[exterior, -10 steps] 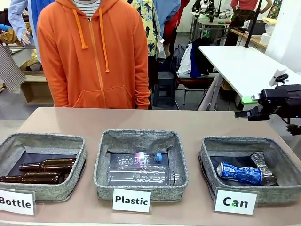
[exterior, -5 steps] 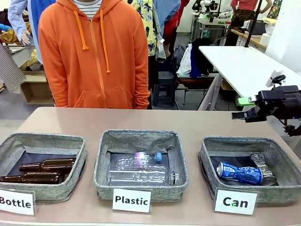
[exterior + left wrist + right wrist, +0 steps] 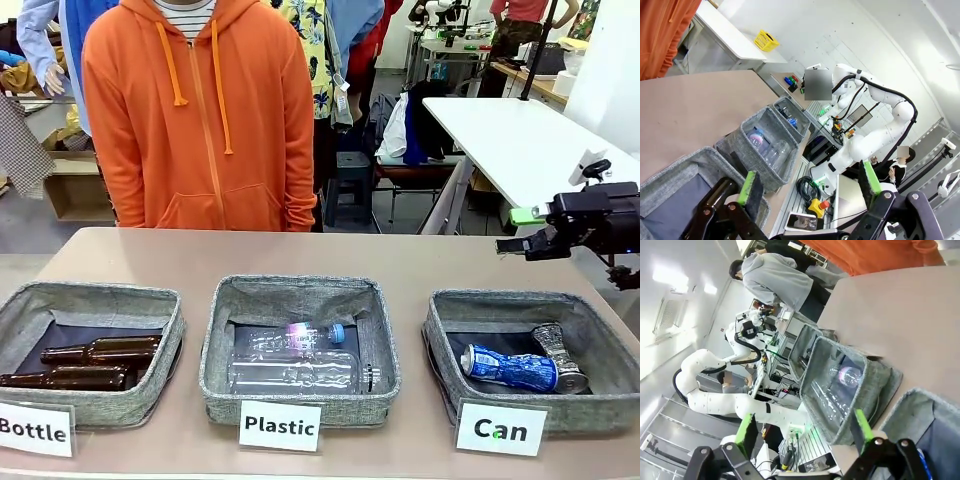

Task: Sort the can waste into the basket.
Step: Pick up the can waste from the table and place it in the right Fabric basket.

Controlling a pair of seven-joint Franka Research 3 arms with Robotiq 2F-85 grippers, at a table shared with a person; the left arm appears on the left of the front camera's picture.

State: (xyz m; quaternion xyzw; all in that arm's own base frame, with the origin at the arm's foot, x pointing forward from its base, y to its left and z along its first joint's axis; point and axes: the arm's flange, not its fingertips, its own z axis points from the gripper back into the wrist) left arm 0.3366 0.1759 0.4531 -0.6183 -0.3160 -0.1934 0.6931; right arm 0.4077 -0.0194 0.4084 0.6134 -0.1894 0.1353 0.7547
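Note:
Two cans lie in the grey basket point(image 3: 438, 330) at the right, behind the white card point(image 3: 501, 428) reading "Can". One is a dented blue can point(image 3: 510, 368), and a crushed silver can point(image 3: 560, 355) lies beside it. My right gripper point(image 3: 515, 229) hovers open and holding nothing above the table, just behind this basket's far edge. In the right wrist view the right gripper point(image 3: 802, 427) has its green pads wide apart, and the basket's corner point(image 3: 927, 407) is at the lower right. My left gripper point(image 3: 807, 184) is also open and holds nothing, raised above the left end of the row of baskets.
The middle basket point(image 3: 215, 350), labelled "Plastic", holds clear bottles. The left basket point(image 3: 170, 340), labelled "Bottle", holds brown glass bottles. A person in an orange hoodie point(image 3: 200, 110) stands at the far side of the table. The table behind the baskets is bare.
My right gripper has shifted only slightly, hovering near the same spot behind the Can basket. The cans, baskets and person have not moved.

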